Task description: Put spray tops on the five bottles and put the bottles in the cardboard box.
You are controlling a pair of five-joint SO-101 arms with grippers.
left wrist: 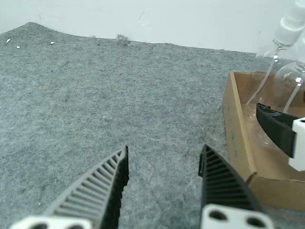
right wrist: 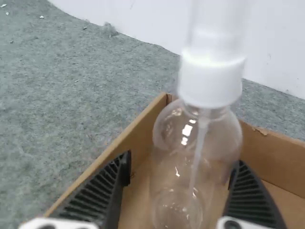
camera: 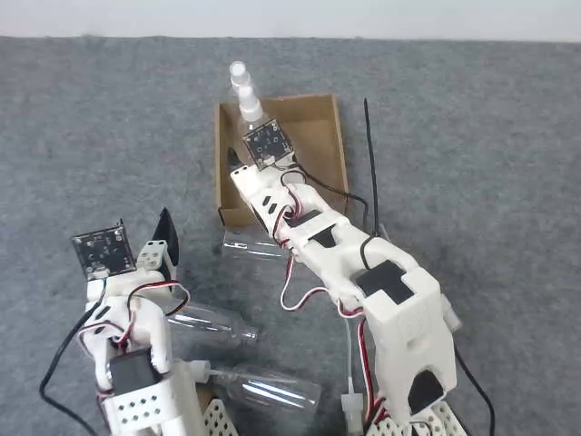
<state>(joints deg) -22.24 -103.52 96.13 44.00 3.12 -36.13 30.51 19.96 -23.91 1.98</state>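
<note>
Grey felt table (camera: 472, 136): we count one cardboard box (camera: 322, 136), three bottles (camera: 218, 322) lying loose, and one spray-topped bottle (right wrist: 195, 157) between parted right fingers (right wrist: 100, 195); left fingers (left wrist: 100, 195) spread wide, holding nothing.

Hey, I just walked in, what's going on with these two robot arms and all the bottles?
The right pincer is over the cardboard box, straddling an upright bottle with a spray top. A gap shows beside one finger, so the bottle looks released rather than gripped. The left pincer hangs open and empty above the grey mat. Other bottles lie on the mat near the arms' bases, not yet boxed.
</note>
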